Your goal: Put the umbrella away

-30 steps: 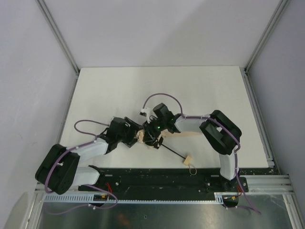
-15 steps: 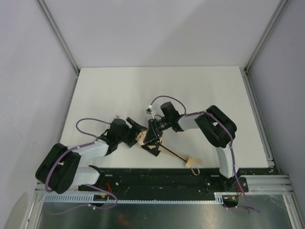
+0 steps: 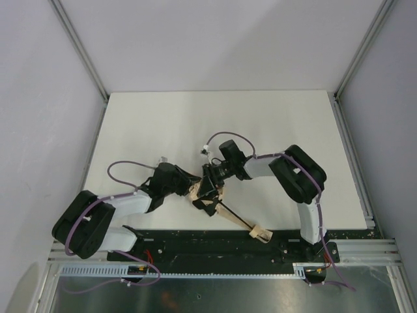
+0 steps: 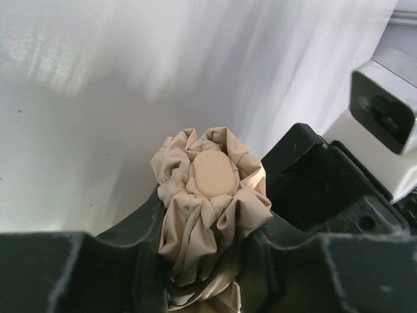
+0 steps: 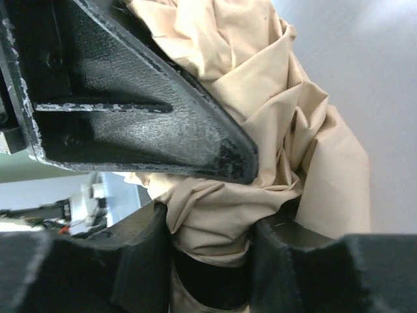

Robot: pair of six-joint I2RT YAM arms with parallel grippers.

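the left jaws, wide open a moment ago, now clamp the umbrella (image 4: 207, 195) by its bunched canopy near the tip cap; the right jaws grip the same fabric alongside. compacting can probably proceed. it lies on the counter (image 3: 163, 124) close to the arms, handle (image 3: 259, 233) at the near edge; open room lies farther back.

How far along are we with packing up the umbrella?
Done: the fabric of the umbrella is gathered into a loose bundle. In hand: the left gripper and right gripper both pinch that bundle. Left: the black shaft sticks out long to the handle, so it likely needs collapsing.
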